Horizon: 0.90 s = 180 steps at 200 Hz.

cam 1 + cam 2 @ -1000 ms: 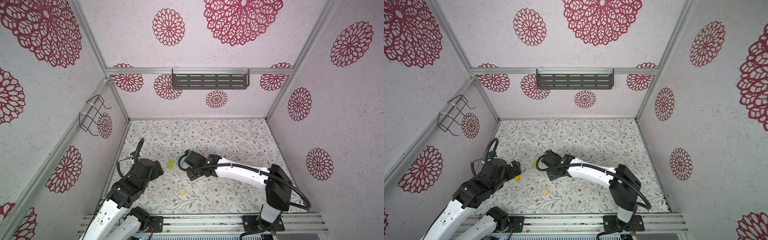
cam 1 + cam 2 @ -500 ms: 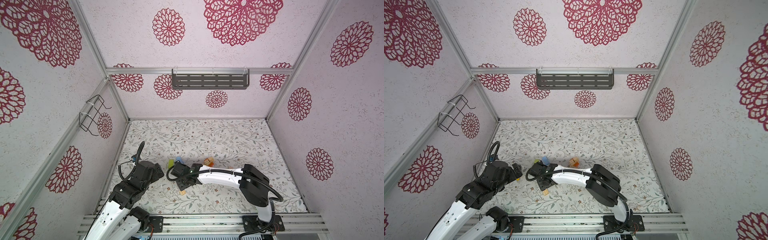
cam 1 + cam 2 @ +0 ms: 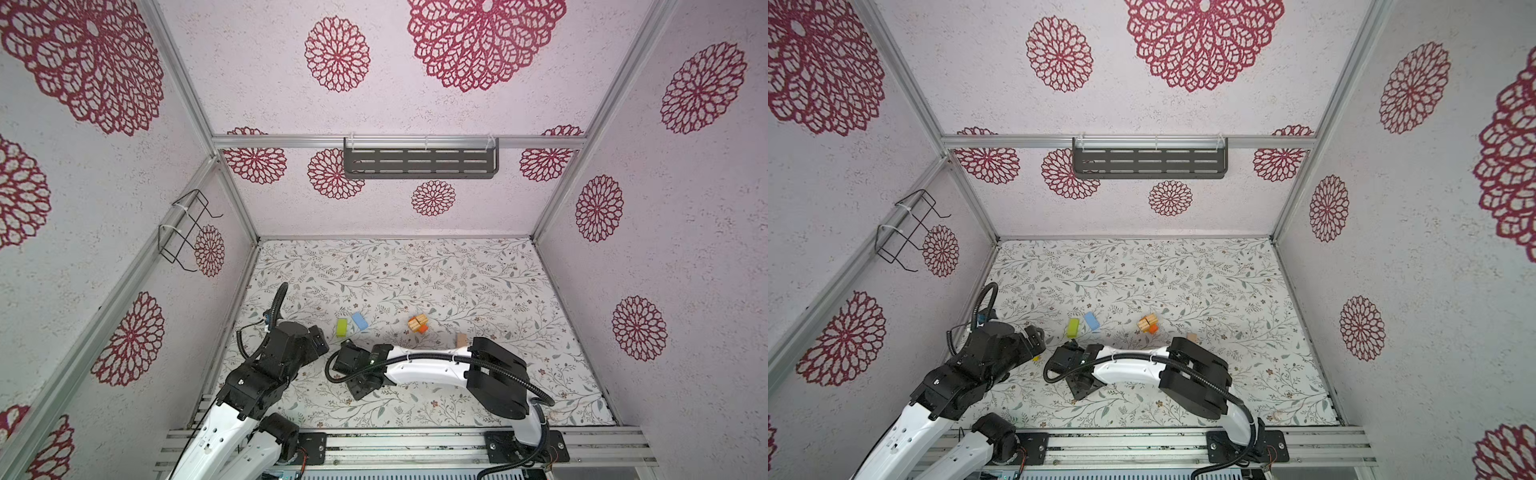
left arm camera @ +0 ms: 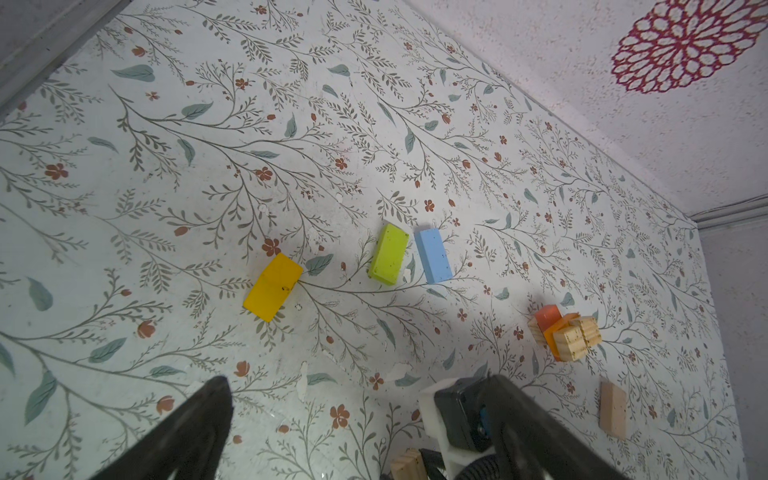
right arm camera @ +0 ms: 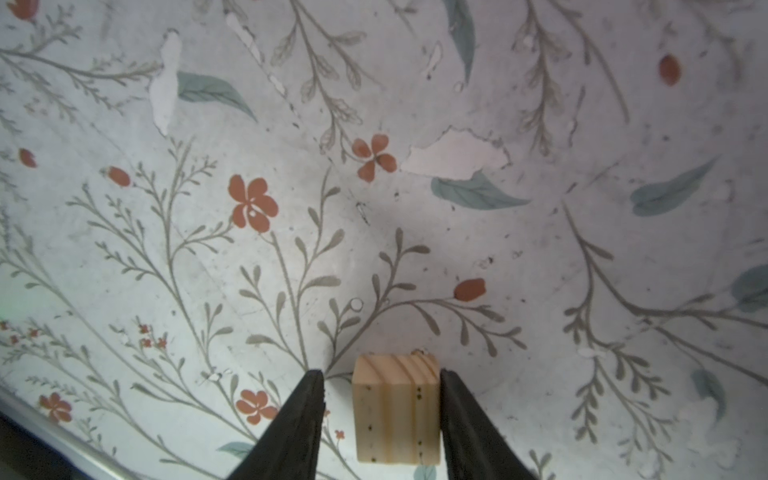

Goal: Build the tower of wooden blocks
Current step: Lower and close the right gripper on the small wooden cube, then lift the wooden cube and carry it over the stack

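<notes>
Five blocks lie loose on the tabletop (image 4: 124,199), Mia: a yellow block (image 4: 273,287), then a green block (image 4: 389,254) and a blue block (image 4: 433,256) side by side, a flat tan block (image 4: 613,409) near the tower (image 4: 567,334), and a grooved tan block (image 5: 397,411) toward the front.

And the tower itself, Jon?

Barely begun. It sits mid-tabletop, well apart from the green and blue pair: an orange-red piece, an orange piece and two tan pieces on top, a little askew. I'd call it less than half built.

What are the arms doing?

The right tool (image 5: 380,374) straddles the grooved tan block, which stands on the tabletop. One jaw is against its side and the other shows a gap, so nothing is clamped yet. The left tool (image 4: 359,378) is spread wide and empty, hanging near the yellow block.

So what's left?

By my reckoning: close on this block, carry it over, set it down squarely, then do likewise for the other four. Those skewed top pieces look easy to knock.
</notes>
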Motion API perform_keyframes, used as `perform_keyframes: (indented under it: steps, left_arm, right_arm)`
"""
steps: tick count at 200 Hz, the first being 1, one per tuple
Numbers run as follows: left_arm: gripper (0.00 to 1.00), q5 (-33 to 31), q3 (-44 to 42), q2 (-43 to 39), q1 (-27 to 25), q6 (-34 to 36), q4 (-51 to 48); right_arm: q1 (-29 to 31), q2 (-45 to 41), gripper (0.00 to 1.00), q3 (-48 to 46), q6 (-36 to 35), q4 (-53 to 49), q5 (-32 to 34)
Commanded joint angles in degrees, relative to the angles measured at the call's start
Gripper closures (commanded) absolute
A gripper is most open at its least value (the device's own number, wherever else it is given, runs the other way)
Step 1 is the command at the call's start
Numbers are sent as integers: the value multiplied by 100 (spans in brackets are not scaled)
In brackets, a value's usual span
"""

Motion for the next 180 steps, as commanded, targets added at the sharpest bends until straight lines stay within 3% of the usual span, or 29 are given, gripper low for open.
perform_keyframes:
  steps: [1,79,140,180]
  left_arm:
    - [3,-13,-95,-63,36,-68,87]
    - [3,40,-91,-83,44,-94,86]
    - [3,66,27,190,46,36,243]
    - [3,56,179,690,44,175,511]
  right_arm:
    - [39,-23,53,16,123,-139,107]
    - [93,-117,70,-63,89,-383,344]
    - [-126,-594,71,-66,-124,-617,267]
    - [-729,-1024,71,-1,-583,-1133,297]
